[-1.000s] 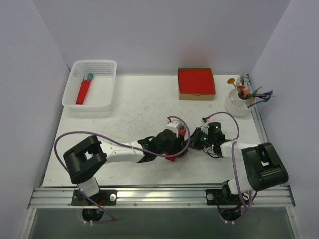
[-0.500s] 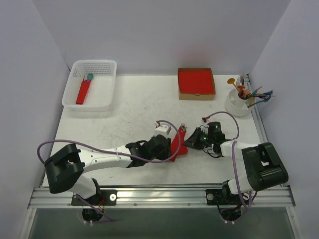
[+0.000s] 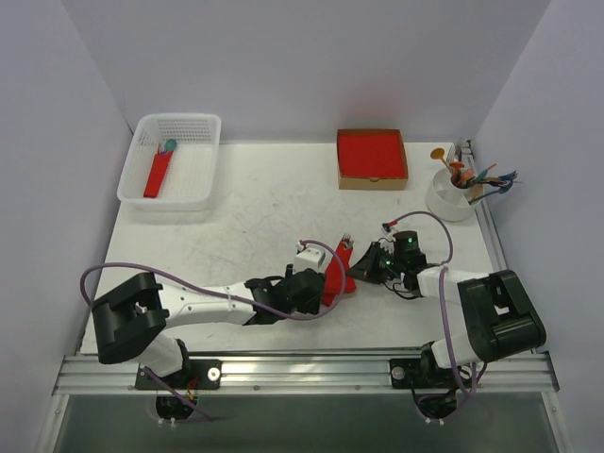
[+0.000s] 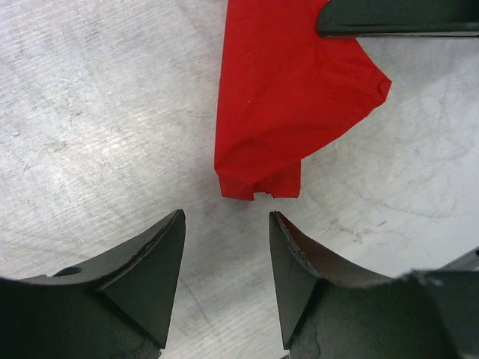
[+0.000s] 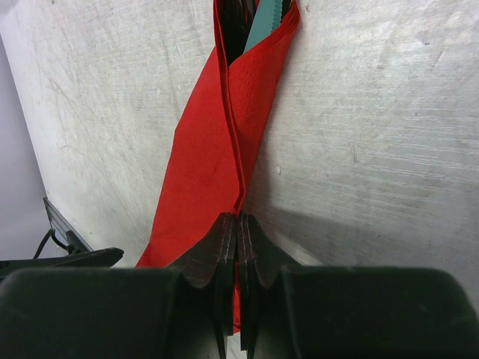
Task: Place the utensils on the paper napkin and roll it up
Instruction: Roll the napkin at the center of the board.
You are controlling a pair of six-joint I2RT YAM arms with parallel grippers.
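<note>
Stretched low, left gripper [image 4: 226,228] gapes beside paper napkin [image 4: 277,97] — right gripper [image 5: 238,224] pinches it

paper napkin [image 3: 336,278]: on the table [image 3: 236,217], front centre, between both grippers
utensils [image 3: 345,242]: inside the napkin (tips out at its far end)
left gripper [image 4: 224,221]: just left of the napkin's near end
right gripper [image 5: 238,221]: touching its right side
basket [image 3: 179,119]: far left corner
box [image 3: 373,182]: far edge, right of centre
cup [image 3: 444,203]: far right
</note>
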